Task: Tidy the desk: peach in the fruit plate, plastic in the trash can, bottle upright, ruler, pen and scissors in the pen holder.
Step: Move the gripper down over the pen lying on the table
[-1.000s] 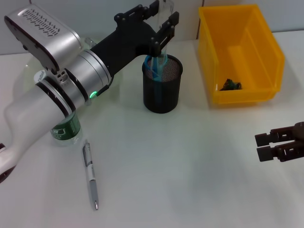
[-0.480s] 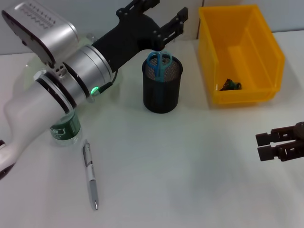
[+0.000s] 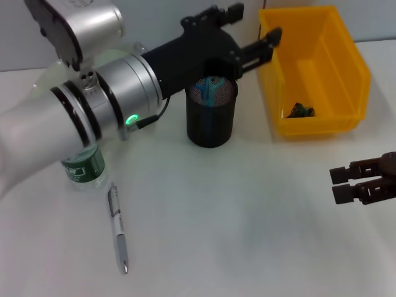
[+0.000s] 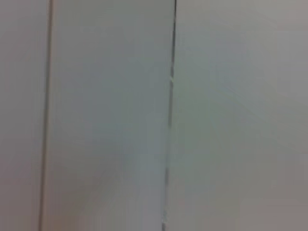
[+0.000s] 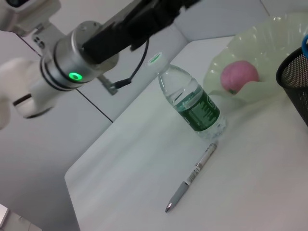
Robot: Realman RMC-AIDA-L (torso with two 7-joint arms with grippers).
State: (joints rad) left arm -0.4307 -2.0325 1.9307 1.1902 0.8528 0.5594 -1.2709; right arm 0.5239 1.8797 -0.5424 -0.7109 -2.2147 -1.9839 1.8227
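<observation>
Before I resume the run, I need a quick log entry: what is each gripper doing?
Left gripper: open, empty, above the black mesh pen holder.
Right gripper: parked at the table's right side; fingers open, empty.

I count one pen, one bottle, one peach on one fruit plate, one pair of scissors in one pen holder, one yellow bin, and my two grippers, left and right
</observation>
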